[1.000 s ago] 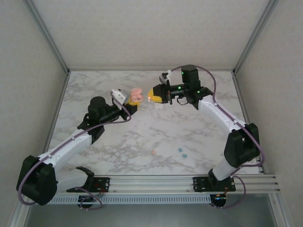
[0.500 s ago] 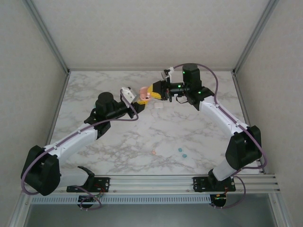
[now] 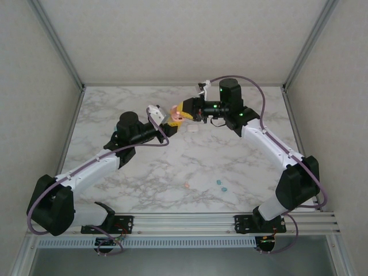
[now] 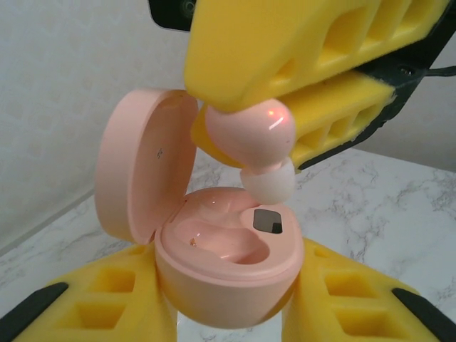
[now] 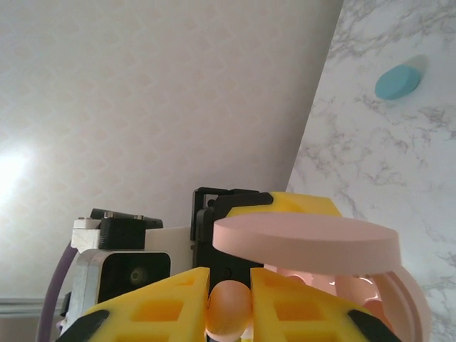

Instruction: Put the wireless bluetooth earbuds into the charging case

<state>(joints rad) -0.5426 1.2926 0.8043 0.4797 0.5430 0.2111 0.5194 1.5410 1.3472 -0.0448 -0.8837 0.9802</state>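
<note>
A white marble-patterned desk [image 3: 172, 167] fills the floor of a booth closed in by pale textured walls [image 3: 172, 34], with metal frame posts [image 3: 57, 43] at the back corners. Two white-and-black arms reach in from the near rail and meet over the far middle of the desk.

The left claw [image 3: 168, 118] has its yellow fingers pressed against both sides of one pink charging case [image 4: 228, 281], holding it off the desk with the hinged lid [image 4: 139, 167] swung up and the wells bare. The right claw [image 3: 184, 111] is pinched on one pink earbud [image 4: 249, 135], white tip downward, held just above the case's open well; it is not seated, and contact with the rim cannot be judged.

Three loose earbuds lie on the desk near the front, well apart from the claws: one pink-orange earbud [image 3: 187, 185] and two teal earbuds [image 3: 221, 185] close together to its right. A small pale piece [image 3: 194, 129] lies on the desk near the claws, too small to identify.
</note>
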